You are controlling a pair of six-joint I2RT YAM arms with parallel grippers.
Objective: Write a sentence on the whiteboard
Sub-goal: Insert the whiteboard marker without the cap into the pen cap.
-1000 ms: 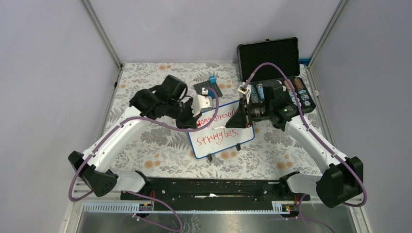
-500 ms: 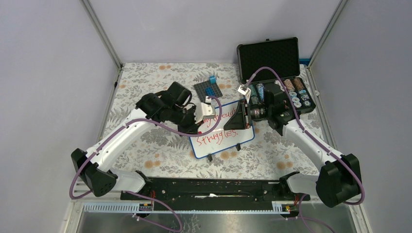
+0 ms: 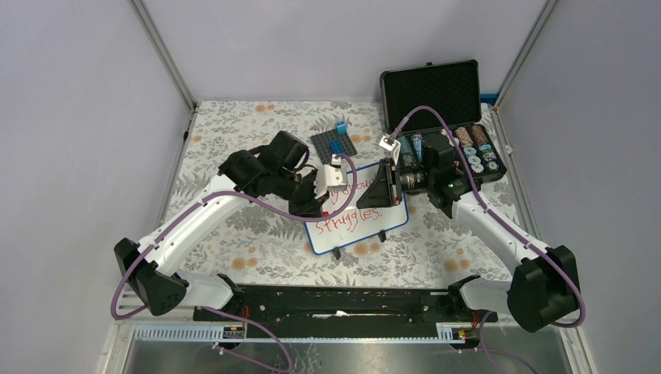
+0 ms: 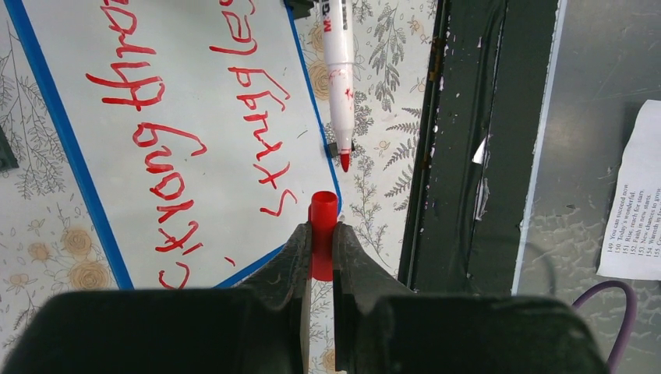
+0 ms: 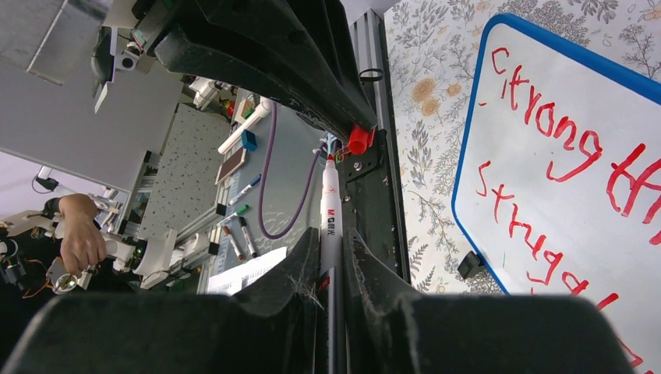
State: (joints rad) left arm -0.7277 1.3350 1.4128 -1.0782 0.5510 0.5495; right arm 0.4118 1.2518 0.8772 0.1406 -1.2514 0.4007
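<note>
The whiteboard (image 3: 366, 224), white with a blue rim, lies on the flowered cloth with red writing on it; it also shows in the left wrist view (image 4: 195, 93) and the right wrist view (image 5: 577, 101). My left gripper (image 3: 316, 204) (image 4: 320, 231) is shut on a red marker cap (image 4: 323, 210), open end outward. My right gripper (image 3: 380, 185) (image 5: 330, 238) is shut on a white marker (image 5: 327, 210) (image 4: 339, 78) with a bare red tip. Cap (image 5: 358, 140) and tip face each other a short gap apart, above the board's left end.
A black foam-lined case (image 3: 430, 92) stands open at the back right with chips in its tray. A grey plate with a blue brick (image 3: 335, 142) lies behind the board. A printed sheet (image 4: 633, 195) lies beyond the table's near edge.
My left gripper has shifted slightly over the board's left end with the cap. My right gripper has shifted slightly with the marker. Cap and tip are closer together.
</note>
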